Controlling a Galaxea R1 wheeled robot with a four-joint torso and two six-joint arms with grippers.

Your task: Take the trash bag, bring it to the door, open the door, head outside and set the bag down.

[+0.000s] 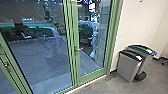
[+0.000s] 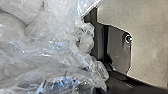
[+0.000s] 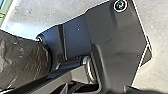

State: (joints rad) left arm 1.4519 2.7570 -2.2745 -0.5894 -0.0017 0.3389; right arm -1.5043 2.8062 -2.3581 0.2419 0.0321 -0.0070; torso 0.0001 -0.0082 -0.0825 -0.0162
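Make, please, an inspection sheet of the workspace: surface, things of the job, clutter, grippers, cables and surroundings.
Surface: grey floor inside, light marks near the wall.
Job's things: whitish, see-through plastic bag, crumpled, close to the left wrist camera; dark, wrinkled plastic at the right wrist, perhaps another bag. Glass door with green frame and lever handle, looks shut.
Clutter: nothing seen.
Grippers: open or shut, cannot tell for either.
Cables: nothing seen.
Surroundings: grey bin with dark lid and green-lidded bin, close together by the wall; paved yard and bushes behind the glass.
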